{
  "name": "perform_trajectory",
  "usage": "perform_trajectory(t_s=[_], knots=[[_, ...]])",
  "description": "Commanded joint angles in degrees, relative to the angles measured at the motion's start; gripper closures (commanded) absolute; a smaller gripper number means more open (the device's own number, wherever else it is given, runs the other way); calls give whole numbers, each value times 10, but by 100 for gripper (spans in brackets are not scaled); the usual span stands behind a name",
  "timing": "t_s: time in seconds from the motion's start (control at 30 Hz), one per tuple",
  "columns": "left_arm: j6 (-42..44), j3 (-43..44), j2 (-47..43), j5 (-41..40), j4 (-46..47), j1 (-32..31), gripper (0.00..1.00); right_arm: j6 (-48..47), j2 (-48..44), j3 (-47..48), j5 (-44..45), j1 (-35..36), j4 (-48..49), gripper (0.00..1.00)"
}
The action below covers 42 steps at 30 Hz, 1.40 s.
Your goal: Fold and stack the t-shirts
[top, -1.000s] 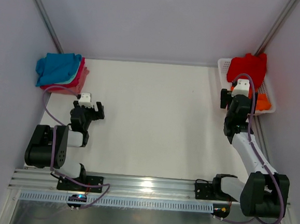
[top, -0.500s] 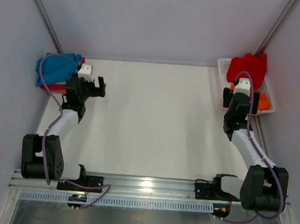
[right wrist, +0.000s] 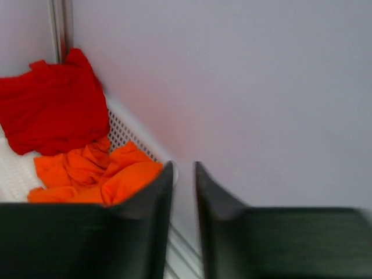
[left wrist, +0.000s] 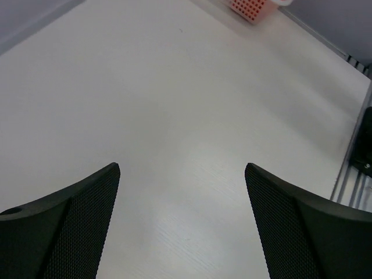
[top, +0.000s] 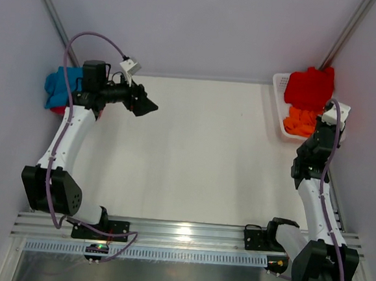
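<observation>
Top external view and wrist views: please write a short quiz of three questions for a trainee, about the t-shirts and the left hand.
1. True or false: the orange t-shirt lies inside the white basket.
2. Which colour is on top of the folded stack in the far left corner? A) blue B) orange C) white
3. Fill in the missing word: the fingers of the left hand stand ____ over bare table and hold nothing.

Key: 1 true; 2 A; 3 open.
</observation>
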Motion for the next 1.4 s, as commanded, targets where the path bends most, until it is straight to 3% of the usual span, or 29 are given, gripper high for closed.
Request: perform_trajectory(t_s=[0.0,0.13,0.2,0.23,0.27,0.3,0.33,0.37,0.43,0.47,0.5,0.53,0.6,0.63,0.7,0.8,0.83,0.87,0.9,0.93,1.0,1.03,1.07,1.1,1.2,1.27,1.3,1.33,1.37], knots=[[50,57,31,63,-149,-17,10,23,-7,-3,-80,-1,-34,95],[37,70,20,29,-151,-20,17,15,2,-6,-79,0,-25,97],[35,69,0,7,-145,-25,21,12,10,-4,-79,-1,-27,91],[37,69,-6,-2,-144,-26,26,12,11,-4,-82,0,-29,48],[36,69,-12,0,-144,-26,28,13,10,-4,-87,-1,-32,23],[36,69,-22,5,-146,-26,32,16,10,-3,-90,-1,-35,7],[34,69,-25,13,-149,-26,53,18,8,-1,-94,0,-42,1],[30,67,-29,14,-148,-26,71,19,7,0,-97,0,-45,1],[10,61,-36,13,-139,-27,93,21,4,1,-106,0,-53,20],[6,56,-38,14,-132,-27,94,24,2,1,-108,-1,-54,44],[1,53,-39,15,-128,-27,93,26,-2,-1,-111,-1,-55,56],[-2,49,-45,15,-124,-28,56,29,-5,-4,-116,-1,-57,67],[-13,35,-51,16,-115,-28,22,33,-11,-5,-125,0,-57,97],[-13,29,-54,16,-113,-28,15,34,-17,-7,-125,-1,-57,97],[-12,5,-64,13,-98,-28,17,39,-23,-11,-126,-1,-56,97],[-17,-20,-70,11,-77,-29,36,41,-29,-7,-129,-1,-63,93],[-17,-27,-71,12,-80,-28,57,46,-26,-4,-129,-1,-68,71],[-14,-31,-71,10,-82,-29,72,49,-25,-2,-131,0,-73,58],[-14,-34,-73,-3,-84,-28,100,53,-24,2,-141,0,-81,41],[-20,-39,-75,-23,-81,-28,100,52,-22,4,-149,0,-86,35],[-3,-41,-82,-32,-89,-29,100,57,-20,8,-163,-1,-97,43],[7,-41,-83,-45,-91,-28,100,60,-20,10,-170,0,-100,56],[8,-39,-83,-46,-93,-29,100,64,-18,9,-169,0,-101,87],[10,-38,-83,-46,-96,-28,88,68,-17,8,-169,0,-101,97],[30,-37,-83,-56,-114,-28,29,64,-15,-4,-172,0,-85,97],[46,-40,-83,-71,-136,-28,30,62,-12,-2,-169,-1,-89,97],[72,-32,-81,-81,-165,-29,87,62,-6,4,-168,-1,-103,91],[109,-23,-79,-105,-198,-28,100,62,-2,6,-169,-1,-109,73],[130,-21,-83,-153,-222,-27,100,62,0,8,-171,-2,-115,38]])
